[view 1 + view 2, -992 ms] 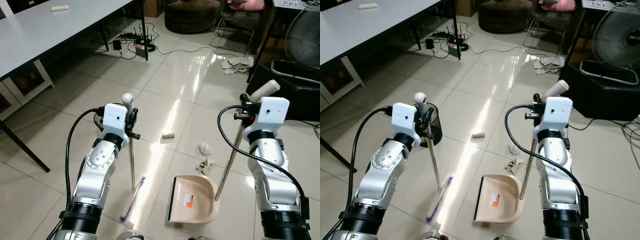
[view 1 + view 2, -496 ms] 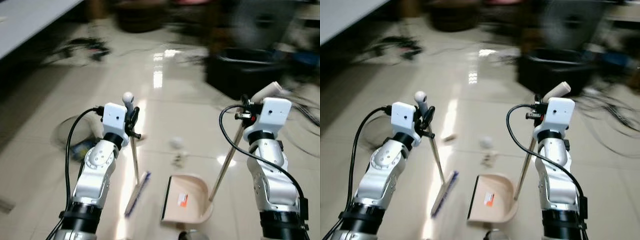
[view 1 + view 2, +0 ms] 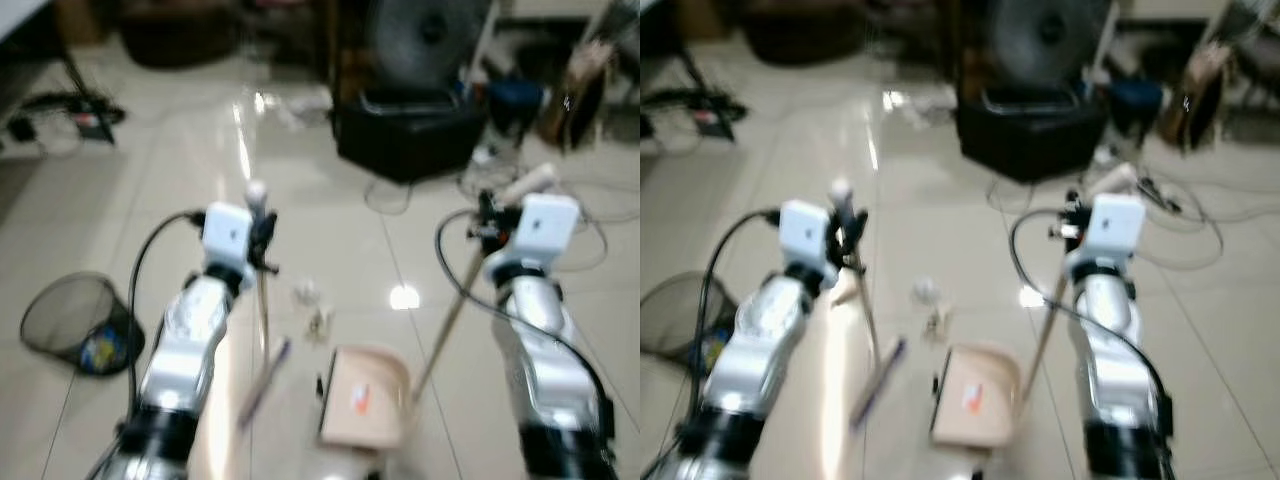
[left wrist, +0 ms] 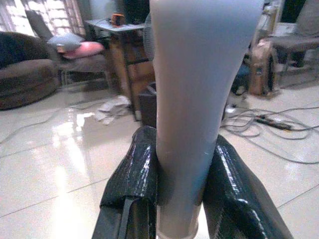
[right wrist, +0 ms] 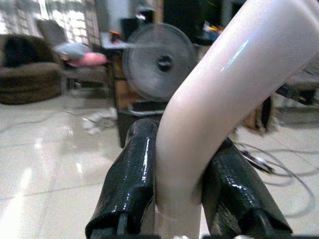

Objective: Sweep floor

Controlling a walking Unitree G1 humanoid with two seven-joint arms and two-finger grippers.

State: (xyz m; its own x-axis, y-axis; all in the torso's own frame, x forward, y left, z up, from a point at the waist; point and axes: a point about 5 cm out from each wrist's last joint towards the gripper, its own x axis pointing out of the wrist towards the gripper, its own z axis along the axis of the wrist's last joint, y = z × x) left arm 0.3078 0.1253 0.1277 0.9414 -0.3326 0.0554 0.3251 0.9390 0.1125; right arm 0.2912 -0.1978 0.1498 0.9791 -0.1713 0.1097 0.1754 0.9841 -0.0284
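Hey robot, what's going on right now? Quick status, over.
Left gripper shut on broom handle. Right gripper shut on dustpan handle. Litter ahead of dustpan. Mesh bin to the left.

Both head views are smeared by motion blur, so floor details are soft. The small pale debris (image 3: 312, 305) on the tiles cannot be identified. The label on the beige dustpan (image 3: 365, 398) reads only as an orange smudge. The contents of the black mesh wastebasket (image 3: 75, 322) are an unclear blue and yellow patch. The broom (image 3: 262, 380) head is a purple streak. In the wrist views, both handles run past the picture's edges.
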